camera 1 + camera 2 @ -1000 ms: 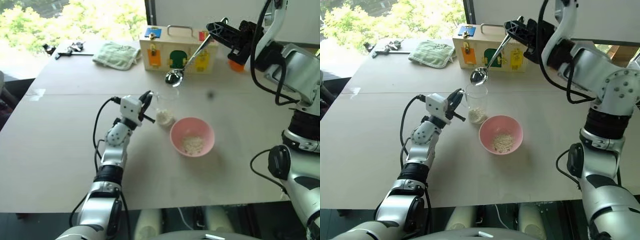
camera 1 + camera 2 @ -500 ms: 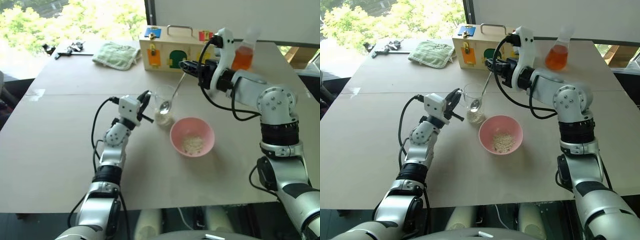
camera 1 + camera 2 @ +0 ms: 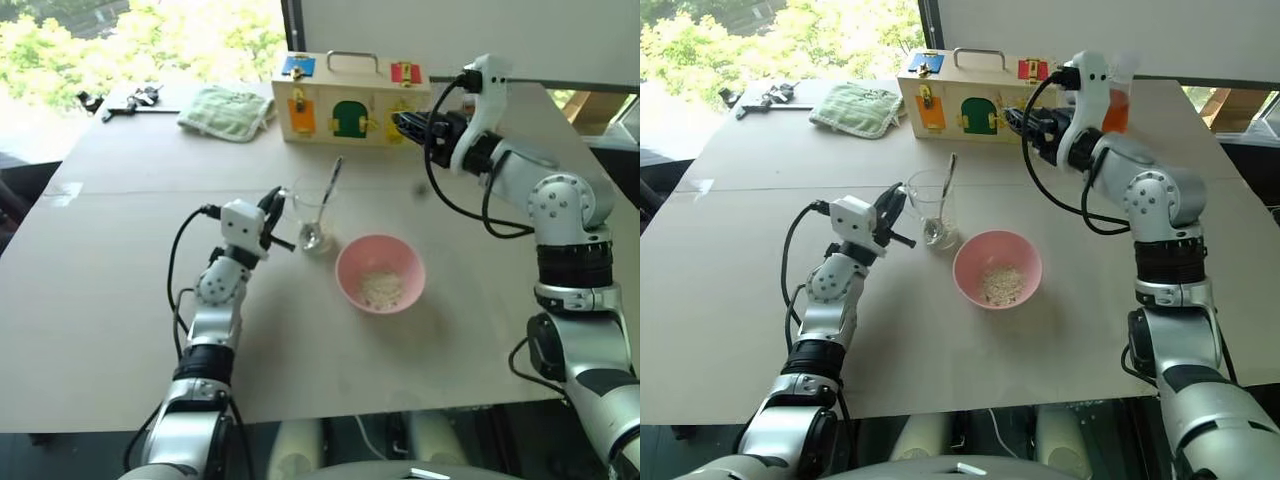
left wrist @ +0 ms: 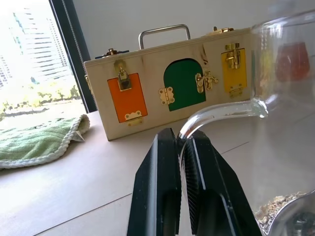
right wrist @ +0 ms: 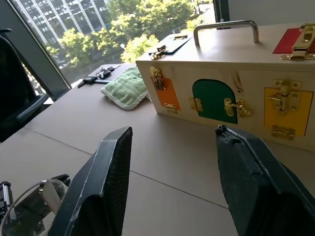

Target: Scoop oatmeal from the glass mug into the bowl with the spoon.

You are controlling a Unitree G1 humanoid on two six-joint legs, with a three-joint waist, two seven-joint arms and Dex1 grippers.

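Left end effector [image 3: 274,214] was clenched on the handle of the glass mug [image 3: 312,210]; in the left wrist view its two black fingers [image 4: 160,196] pressed the clear curved handle between them. Right end effector [image 3: 402,123] was released, its fingers [image 5: 101,187] standing wide apart with nothing between them; it hung above the counter [image 3: 120,300] just in front of the wooden box [image 3: 345,100] with the orange, green and yellow doors, well apart from the mug.

The mug stood upright on the counter, just beside the pink bowl [image 3: 380,273], on the robot's left side of it; the spoon [image 3: 322,208] stood inside the mug, its oval end down at the bottom and its slim handle leaning against the rim, pointing toward the box. Some oatmeal [image 4: 275,209] lay at the bottom of the mug; another small heap of the pale flakes lay in the middle of the bowl.

At the far side of the counter lay a green cloth [image 3: 226,109]; near the corner lay some small dark things, too small to tell.
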